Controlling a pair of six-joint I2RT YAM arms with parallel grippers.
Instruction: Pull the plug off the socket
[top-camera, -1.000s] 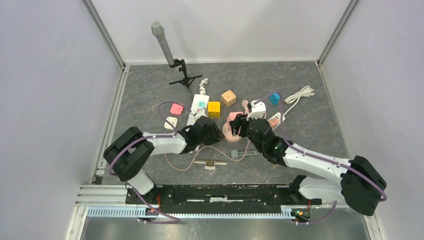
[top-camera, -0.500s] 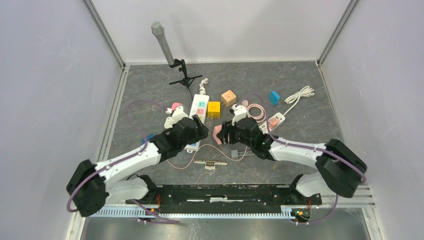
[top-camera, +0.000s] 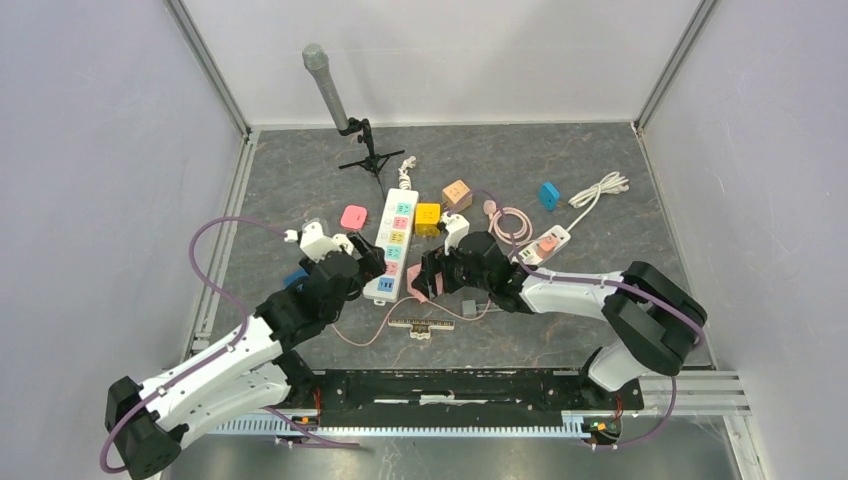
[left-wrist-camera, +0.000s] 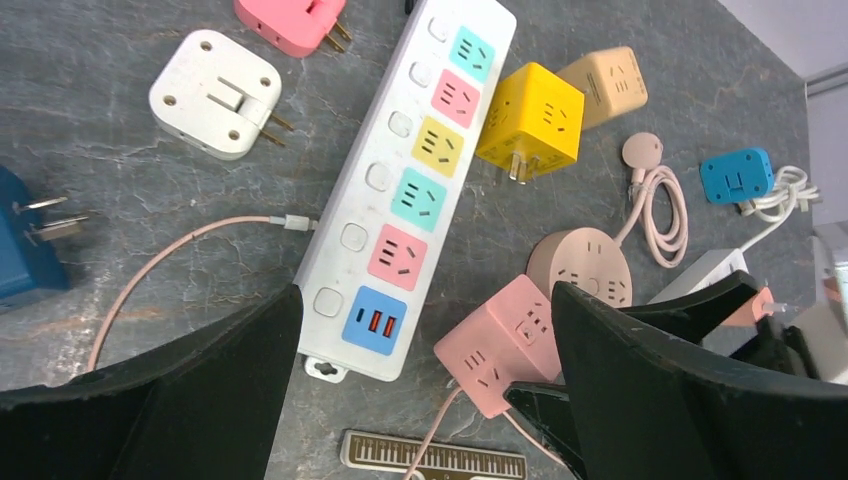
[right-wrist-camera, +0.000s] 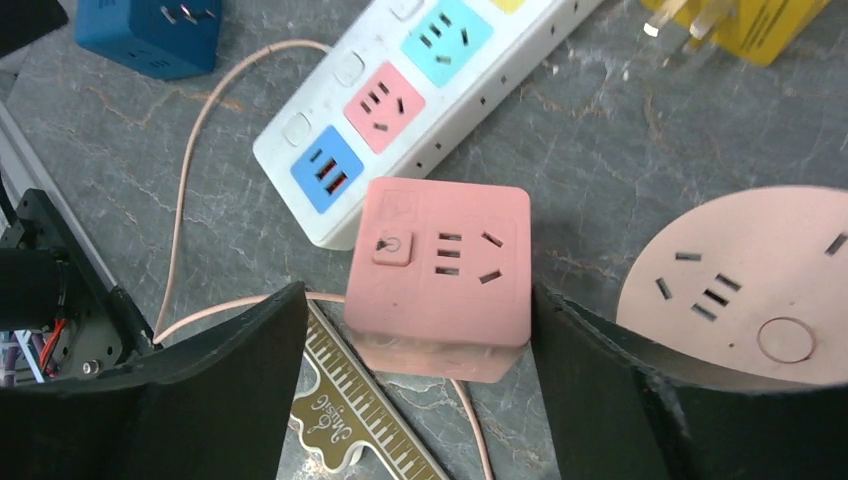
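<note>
A white power strip (left-wrist-camera: 410, 190) with coloured sockets lies on the grey table, and every socket I see on it is bare. A white plug (left-wrist-camera: 215, 105), a pink plug (left-wrist-camera: 290, 20) and a blue plug (left-wrist-camera: 30, 250) lie loose to its left. My left gripper (left-wrist-camera: 425, 300) hangs open above the strip's near end (top-camera: 385, 280), holding nothing. A pink cube socket (right-wrist-camera: 440, 270) with a thin pink cord rests on the table between the open fingers of my right gripper (right-wrist-camera: 418, 298). There is a gap on its left side, and the right finger is close beside it.
A yellow cube (top-camera: 428, 213), a tan cube (top-camera: 457, 192) and a small blue adapter (top-camera: 549, 193) lie to the right of the strip. A round pink socket (right-wrist-camera: 760, 290) is right of the cube and a brass ruler (top-camera: 421, 326) in front. A microphone stand (top-camera: 365, 150) is at the back, a white cable (top-camera: 600, 188) at right.
Both grippers have opened. The left arm drew back from the strip toward the left. The right arm swung left, bringing the pink cube socket beside the strip's near end, then loosened around it.
</note>
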